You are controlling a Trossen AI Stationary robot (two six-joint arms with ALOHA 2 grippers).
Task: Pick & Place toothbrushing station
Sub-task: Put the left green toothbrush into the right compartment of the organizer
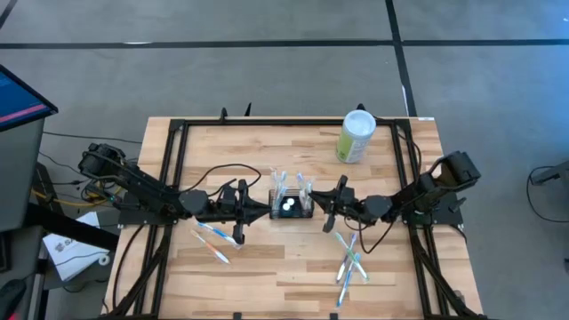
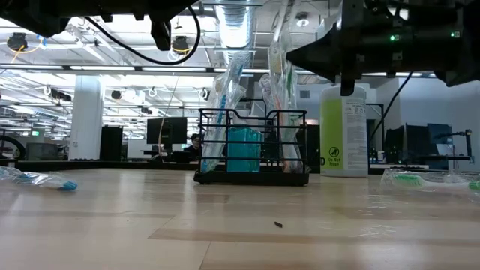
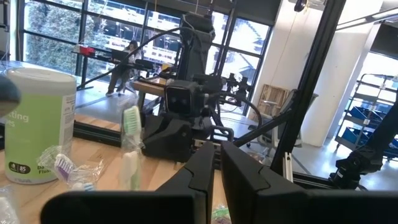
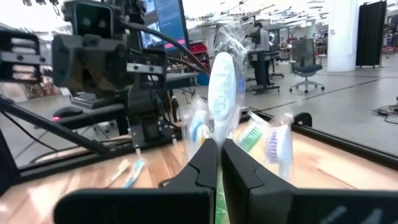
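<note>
The toothbrushing station (image 1: 291, 216), a small black wire caddy (image 2: 217, 142), stands mid-table on its base. Several wrapped toothbrushes (image 2: 225, 90) stand upright in it beside a teal item (image 2: 244, 150). My left gripper (image 1: 265, 212) hovers level just left of the caddy; in its wrist view the fingers (image 3: 217, 163) are shut with nothing between them. My right gripper (image 1: 321, 209) is level at the caddy's right side and shut (image 4: 219, 146). A wrapped toothbrush with a white and blue head (image 4: 221, 81) rises straight in front of its fingertips. My right gripper comes level from the table's right, with its shut fingertips (image 2: 291, 55) right at the wrapper of an upright toothbrush (image 2: 280, 45) that reaches down into the caddy. The fingers hide the meeting place, so I cannot tell whether they touch or pinch it.
A pale-green canister (image 1: 357, 136) with a white lid stands at the far right. Loose wrapped toothbrushes (image 1: 349, 262) lie near the left arm (image 1: 213, 240) and near the right arm. A black frame (image 1: 173, 169) runs along the table's sides.
</note>
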